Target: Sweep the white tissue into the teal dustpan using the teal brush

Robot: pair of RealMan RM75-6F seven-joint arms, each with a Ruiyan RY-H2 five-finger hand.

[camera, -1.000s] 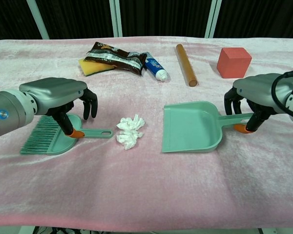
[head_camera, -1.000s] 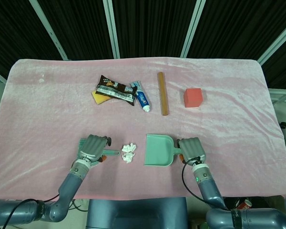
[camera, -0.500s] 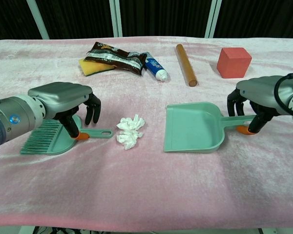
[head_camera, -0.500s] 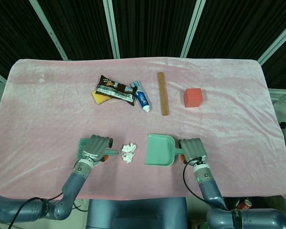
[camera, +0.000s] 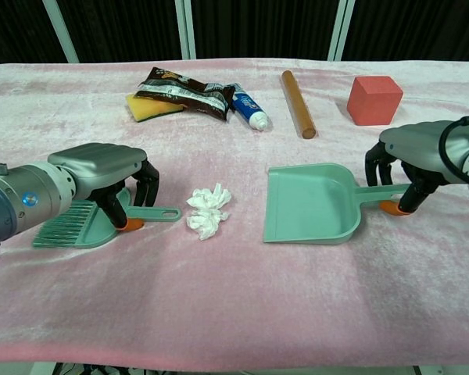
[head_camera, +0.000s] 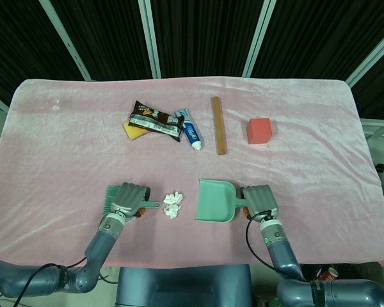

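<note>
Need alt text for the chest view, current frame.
Two robot hands on a pink cloth: the left hand closes over the teal brush, the right hand over the handle of the teal dustpan, with the crumpled white tissue lying between brush and pan. Behind lie a snack wrapper, tube, wooden rod and red block.

Pink plush cloth [head_camera: 64,160] over table; black curtain backdrop [head_camera: 198,32] with white poles [head_camera: 150,38]

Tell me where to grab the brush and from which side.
Grip the brush by its thin handle, coming from above. It lies flat, bristles pointing away from the tissue, handle toward it. The left hand is already over that handle.
</note>
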